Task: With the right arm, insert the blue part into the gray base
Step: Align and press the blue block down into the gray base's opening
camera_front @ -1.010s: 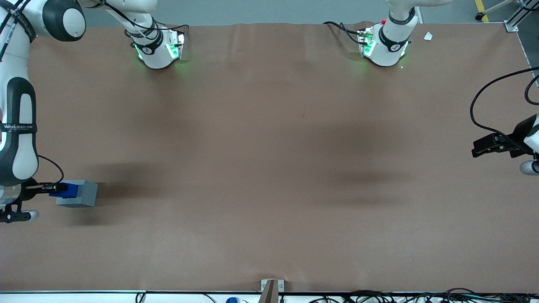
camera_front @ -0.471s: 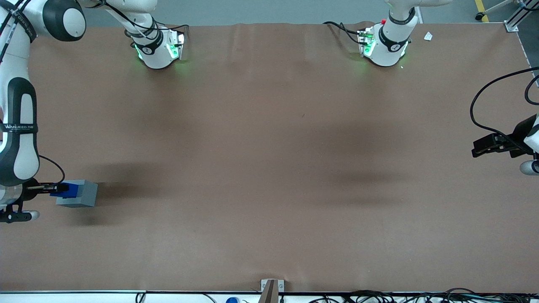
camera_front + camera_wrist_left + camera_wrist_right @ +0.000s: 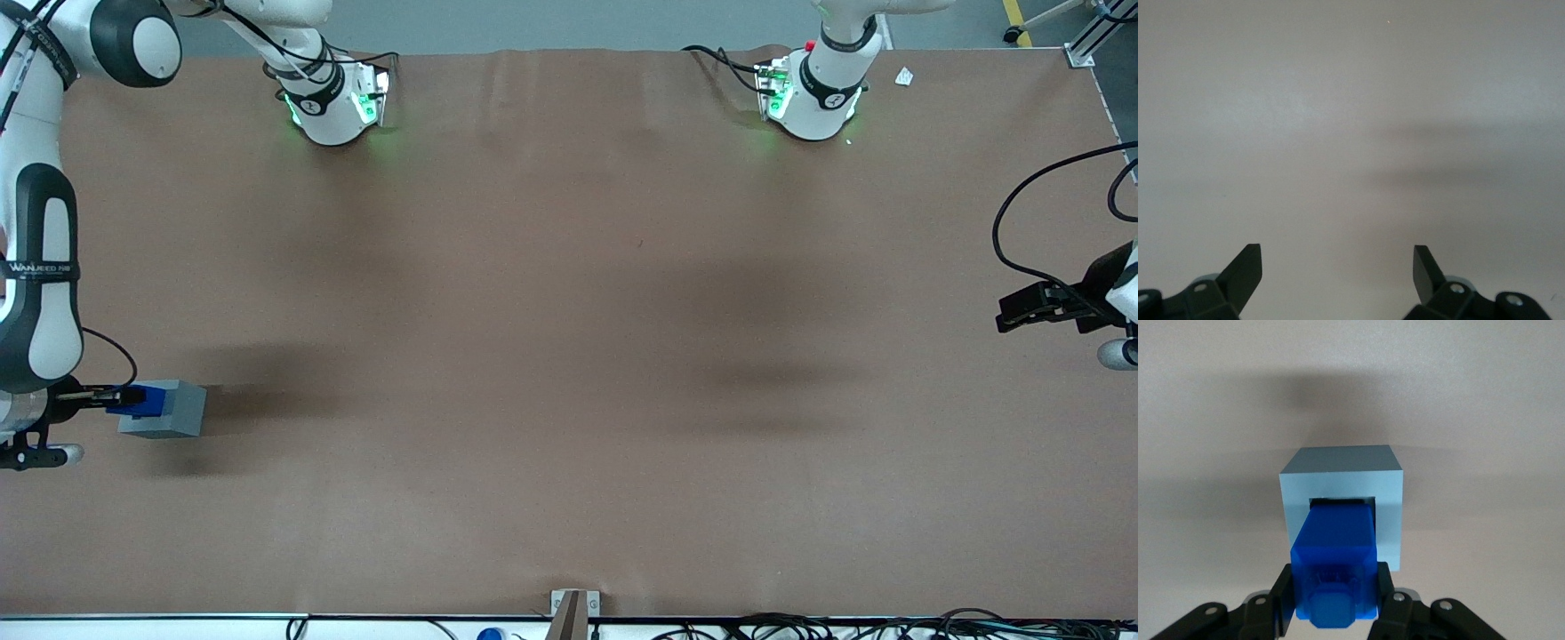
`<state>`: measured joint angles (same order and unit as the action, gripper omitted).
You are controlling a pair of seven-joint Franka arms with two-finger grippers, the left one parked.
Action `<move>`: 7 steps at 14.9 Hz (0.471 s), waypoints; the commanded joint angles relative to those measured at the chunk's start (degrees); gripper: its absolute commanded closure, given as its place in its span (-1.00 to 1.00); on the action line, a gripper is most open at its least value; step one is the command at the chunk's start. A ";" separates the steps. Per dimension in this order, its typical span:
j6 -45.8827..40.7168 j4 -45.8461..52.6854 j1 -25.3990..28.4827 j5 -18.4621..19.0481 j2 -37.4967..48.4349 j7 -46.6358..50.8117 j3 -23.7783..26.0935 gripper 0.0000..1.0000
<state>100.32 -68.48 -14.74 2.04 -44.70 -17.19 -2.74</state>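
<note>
Two fingers (image 3: 1388, 600) of hand (image 3: 1335, 613) gripping blue part (image 3: 1336, 560), entering gray base (image 3: 1342, 477)

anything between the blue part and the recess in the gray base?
Nothing visible. The claw is shut on the blue part, whose leading end already sits at the mouth of the gray base recess, with no other object near it.

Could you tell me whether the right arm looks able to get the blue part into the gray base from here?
Probably yes: the gripper holds the blue part, whose end already sits in the gray base recess.
</note>
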 commanded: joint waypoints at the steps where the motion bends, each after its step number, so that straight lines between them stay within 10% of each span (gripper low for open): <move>1: -0.91 -1.92 -0.29 0.78 1.55 1.89 0.63 0.73; 7: -1.18 -1.83 -0.47 0.86 1.55 3.12 0.63 0.78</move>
<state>99.61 -68.48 -14.74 2.15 -44.66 -15.16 -2.78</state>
